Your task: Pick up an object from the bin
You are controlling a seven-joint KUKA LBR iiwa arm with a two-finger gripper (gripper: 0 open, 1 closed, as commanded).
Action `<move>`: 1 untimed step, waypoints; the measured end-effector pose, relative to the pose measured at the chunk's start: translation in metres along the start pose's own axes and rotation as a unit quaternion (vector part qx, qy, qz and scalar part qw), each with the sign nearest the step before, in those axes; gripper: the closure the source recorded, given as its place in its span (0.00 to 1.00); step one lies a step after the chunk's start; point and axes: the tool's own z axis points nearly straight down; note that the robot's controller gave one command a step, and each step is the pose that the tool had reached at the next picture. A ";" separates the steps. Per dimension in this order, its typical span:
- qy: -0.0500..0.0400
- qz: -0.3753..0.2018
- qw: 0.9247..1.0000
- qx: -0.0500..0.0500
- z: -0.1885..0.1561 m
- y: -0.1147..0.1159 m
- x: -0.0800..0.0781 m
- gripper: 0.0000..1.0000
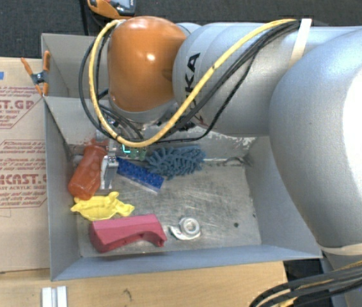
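Observation:
My gripper (109,169) hangs under the orange cover at the bin's left side, with one metal finger showing. Just left of that finger lies an orange-brown bottle-shaped thing (87,171). To its right lie a flat blue block (140,174) and a dark blue bristly brush (176,159). A yellow crumpled thing (102,206) lies just below the finger.
A pink-red chunky piece (126,231) lies near the bin's front wall, with a small silver ring-like metal part (187,228) to its right. The big arm covers the bin's right and back. Bare floor shows at the front right.

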 end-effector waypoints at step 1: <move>-0.004 0.001 1.000 -0.001 -0.005 -0.001 -0.002 0.00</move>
